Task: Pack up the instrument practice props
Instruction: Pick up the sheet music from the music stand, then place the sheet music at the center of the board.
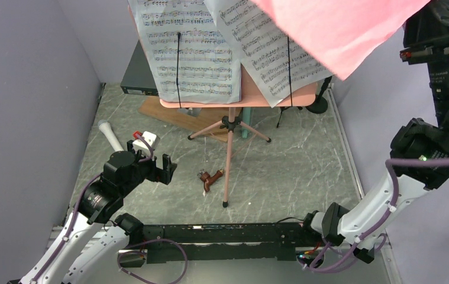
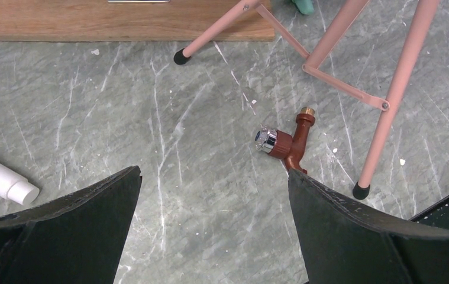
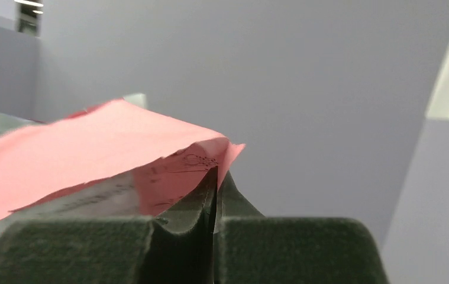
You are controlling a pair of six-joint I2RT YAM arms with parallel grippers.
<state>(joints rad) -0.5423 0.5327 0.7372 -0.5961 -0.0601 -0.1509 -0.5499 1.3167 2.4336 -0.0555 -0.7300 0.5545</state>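
**Red page pinched high on the right; left fingers spread over the table**

The right gripper (image 3: 215, 177) is pressed together on a corner of the red page (image 3: 91, 148). The page fans out leftward from the fingers. From above it hangs high at the far right, with its free corner pointing down toward the desk (image 1: 251, 90).

The left gripper (image 2: 213, 174) is spread wide and holds nothing. It is well above the table (image 1: 304, 171), and the brown piece (image 2: 290, 142) lies just off its right fingertip.

The white mic (image 1: 109, 136) lies flat to the left. Its long axis runs from the far left toward the left arm, with the head at the far end.

The stand stands upright on its legs (image 1: 229, 154), the near leg pointing toward the arms. Two white pages (image 1: 192, 53) lean on the desk. A wooden board (image 2: 91, 21) and a grey box (image 1: 136, 74) lie behind.
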